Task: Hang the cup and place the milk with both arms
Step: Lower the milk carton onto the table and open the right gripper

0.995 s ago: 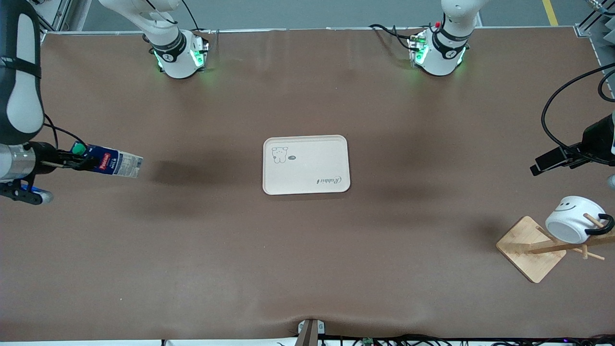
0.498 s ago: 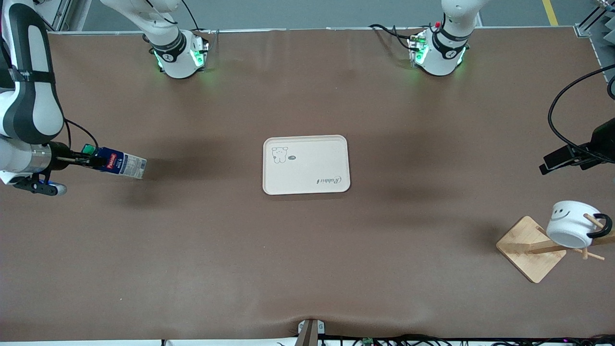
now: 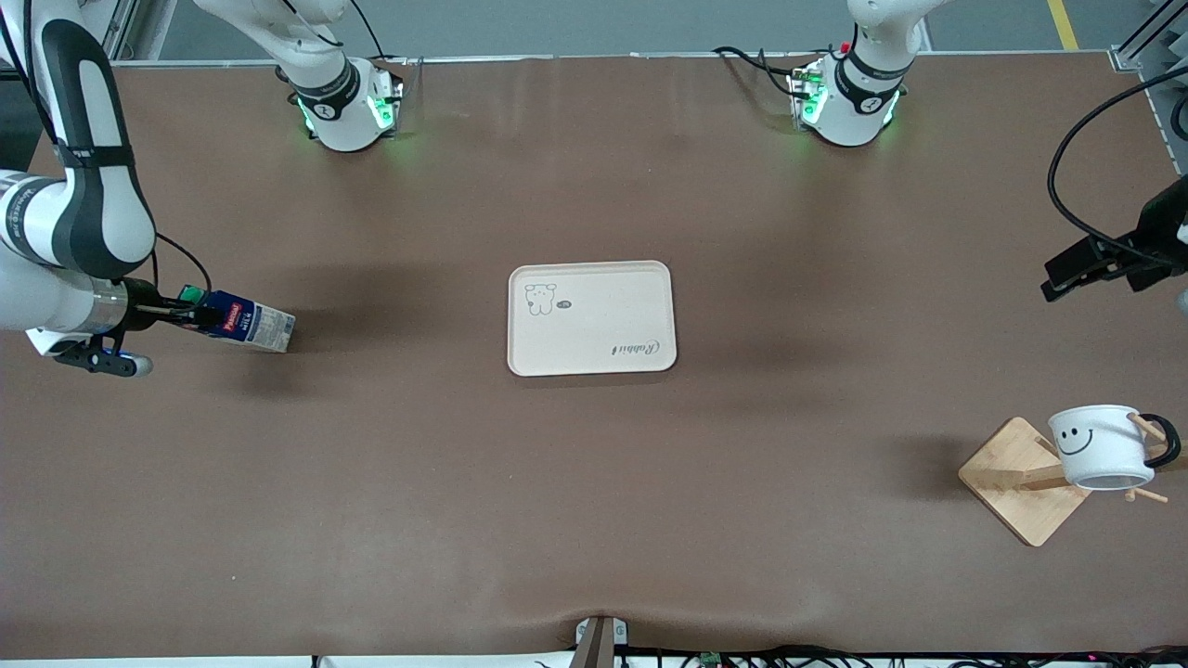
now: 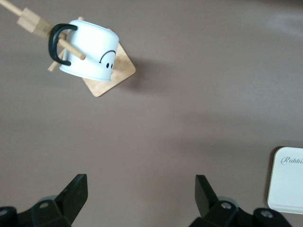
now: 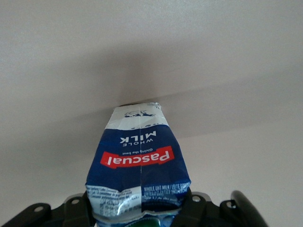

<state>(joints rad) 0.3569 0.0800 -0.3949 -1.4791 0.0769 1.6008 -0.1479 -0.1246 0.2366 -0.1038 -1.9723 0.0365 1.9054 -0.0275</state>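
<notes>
A: Status at that moment, relative to the tray [image 3: 591, 317]?

B: Nearest the front camera was the wooden rack [image 3: 1024, 479], nearer than the tray and toward the left arm's end of the surface [image 3: 594, 520]. The cup [image 3: 1101, 445] hung on one of its pegs by the black handle, mouth tipped down, clear of the surface.

A: So the cup step looked done?

B: Judged yes. The left end effector [image 3: 1086, 271] was up in the air over the surface at the left arm's end, well apart from the tray, fingers spread wide and holding nothing.

A: Milk?

B: The milk [image 3: 243, 322] was level with the tray, well apart from it toward the right arm's end. The right end effector [image 3: 190, 315] was clamped tight on the capped top, with the carton held nearly upright, base pointing down. Couldn't tell if the base touched the surface.

A: Handling?

B: Likely light, thin paperboard. The wrist view showed the top of the milk carton creased at the grip, so it crushes easily. I'd judge the gable near the cap the stiffest hold; the flat sides would dent and slip.

A: Left to do?

B: Milk wasn't on the tray yet.
</notes>
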